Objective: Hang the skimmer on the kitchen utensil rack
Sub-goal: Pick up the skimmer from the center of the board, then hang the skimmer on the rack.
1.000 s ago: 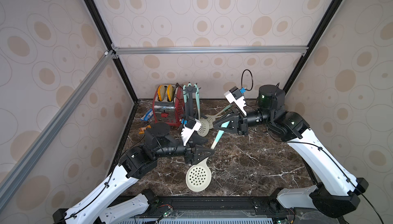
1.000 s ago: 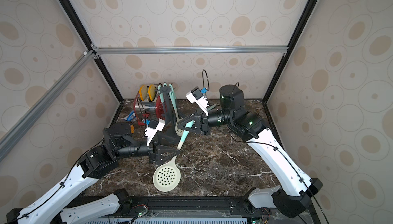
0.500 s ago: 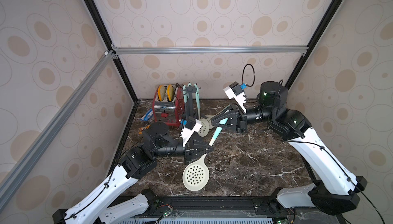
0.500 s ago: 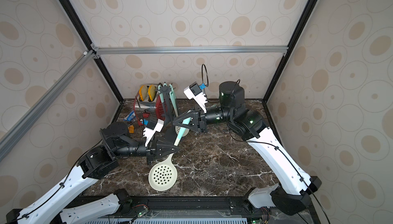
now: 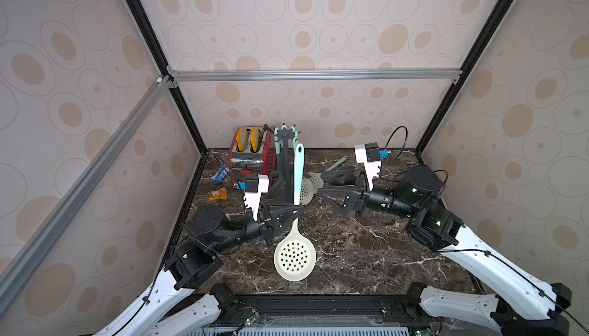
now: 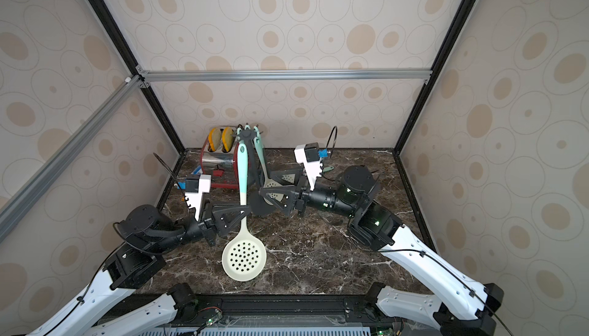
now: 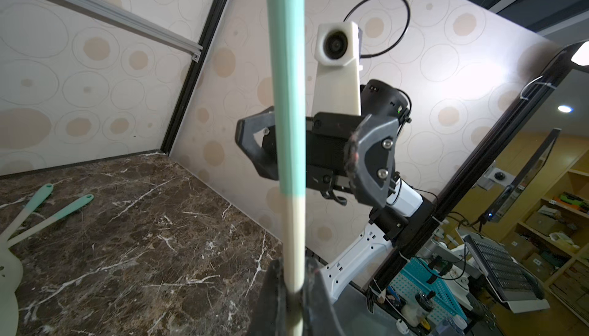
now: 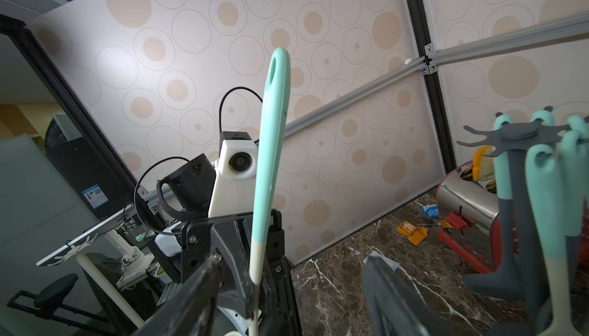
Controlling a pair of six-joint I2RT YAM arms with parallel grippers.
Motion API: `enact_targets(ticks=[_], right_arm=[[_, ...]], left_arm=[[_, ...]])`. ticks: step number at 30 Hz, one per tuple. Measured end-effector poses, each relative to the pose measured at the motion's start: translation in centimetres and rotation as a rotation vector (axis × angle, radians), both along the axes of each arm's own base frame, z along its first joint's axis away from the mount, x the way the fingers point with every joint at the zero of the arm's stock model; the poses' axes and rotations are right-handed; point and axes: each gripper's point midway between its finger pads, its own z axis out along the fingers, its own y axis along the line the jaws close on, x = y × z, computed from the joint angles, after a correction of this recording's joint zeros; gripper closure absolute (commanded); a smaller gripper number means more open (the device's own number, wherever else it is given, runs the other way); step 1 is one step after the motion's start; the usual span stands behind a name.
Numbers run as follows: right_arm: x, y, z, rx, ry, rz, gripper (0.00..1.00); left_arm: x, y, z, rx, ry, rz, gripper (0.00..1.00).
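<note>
The skimmer (image 5: 294,256) is up off the tabletop (image 5: 350,254) and standing upright, head down. It has a round cream bowl peppered with holes and a cream neck. Above that runs a long mint-green handle, flattening to a rounded tip with an oval hanging hole that shows clearly in the right wrist view (image 8: 274,73). The left end effector (image 5: 291,215) has it, fingers (image 7: 277,299) pressed together on the cream neck just below the colour change.

The right end effector (image 5: 334,188) sits off to the side with its jaws spread wide, gripping nothing and clear of the handle.

Just behind stands the kitchen utensil rack (image 5: 284,134), a dark grey pole with a star of curved hooks. Several mint-handled tools (image 8: 541,197) hang from it, and the skimmer is not yet hooked on.

Two more cream and mint utensils (image 5: 310,184) lie flat by the rack's base. To the left of the rack a red and silver toaster (image 5: 251,156) has yellow pieces in its slots. Near it are a blue packet (image 5: 221,173) and an orange one (image 5: 218,194). The blue packet seems to carry pale print, too small to read.
</note>
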Motion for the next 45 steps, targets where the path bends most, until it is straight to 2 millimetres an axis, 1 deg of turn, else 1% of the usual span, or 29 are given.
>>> enact_targets(ticks=[3, 5, 8, 13, 16, 19, 20, 22, 23, 24, 26, 27, 30, 32, 33, 36, 38, 40, 42, 45], right_arm=[[0.0, 2.1, -0.3, 0.026, 0.029, 0.021, 0.32], [0.0, 3.2, -0.6, 0.033, 0.045, 0.035, 0.36], [0.1, 4.2, -0.6, 0.045, 0.061, 0.048, 0.5], [-0.2, 4.3, 1.1, 0.099, 0.056, 0.064, 0.75], [-0.5, 4.2, 1.6, 0.118, 0.054, 0.073, 0.99], [-0.7, 4.1, 1.6, 0.115, 0.068, 0.08, 1.0], [-0.7, 4.1, 1.3, 0.102, 0.072, 0.074, 1.0], [-0.4, 4.1, 0.4, 0.058, 0.083, 0.049, 1.0], [0.0, 3.8, -0.2, 0.022, 0.08, 0.024, 1.0], [0.8, 3.4, -0.8, -0.013, 0.089, -0.004, 1.0], [2.7, 2.1, -1.8, -0.067, 0.102, -0.061, 1.0], [3.8, 1.3, -2.5, -0.094, 0.116, -0.089, 1.0], [7.0, -1.1, -4.5, -0.155, 0.167, -0.151, 1.0], [8.0, -1.7, -6.1, -0.195, 0.203, -0.151, 1.0], [8.2, -1.6, -7.1, -0.221, 0.224, -0.129, 1.0], [8.1, -0.1, -9.1, -0.262, 0.264, -0.041, 1.0], [8.1, 1.0, -10.2, -0.275, 0.292, 0.015, 1.0], [8.3, 2.1, -11.1, -0.284, 0.319, 0.063, 1.0], [8.8, 3.2, -11.4, -0.283, 0.338, 0.1, 1.0], [9.5, 4.4, -11.0, -0.263, 0.342, 0.138, 1.0]], left_arm=[[0.1, -0.1, 0.5, -0.022, 0.002, -0.004, 1.0], [0.1, -0.2, 0.6, -0.027, 0.004, -0.006, 1.0], [0.3, -0.3, 0.5, -0.029, 0.014, -0.005, 1.0], [0.3, -0.2, 0.6, -0.035, 0.017, -0.002, 1.0], [0.4, -0.2, 0.6, -0.035, 0.018, 0.004, 1.0], [0.4, 0.1, 0.4, -0.026, 0.011, 0.018, 0.99], [0.5, 0.2, 0.2, -0.014, 0.013, 0.028, 0.89], [0.8, 0.7, -0.7, 0.036, 0.037, 0.066, 0.58], [1.1, 1.1, -1.2, 0.069, 0.053, 0.102, 0.46], [1.6, 1.9, -1.8, 0.108, 0.076, 0.154, 0.4], [2.0, 3.5, -2.5, 0.171, 0.11, 0.241, 0.06], [2.1, 4.4, -2.9, 0.21, 0.119, 0.28, 0.01], [2.0, 6.9, -4.2, 0.296, 0.161, 0.379, 0.01], [1.9, 8.1, -5.1, 0.343, 0.181, 0.419, 0.01], [1.9, 8.5, -5.7, 0.368, 0.192, 0.437, 0.01], [2.3, 9.2, -7.7, 0.464, 0.234, 0.474, 0.01], [3.0, 9.0, -8.1, 0.527, 0.252, 0.487, 0.01], [4.1, 8.6, -7.8, 0.564, 0.261, 0.497, 0.01], [5.6, 8.6, -7.1, 0.576, 0.275, 0.518, 0.02], [8.1, 9.1, -6.4, 0.565, 0.319, 0.546, 0.03]])
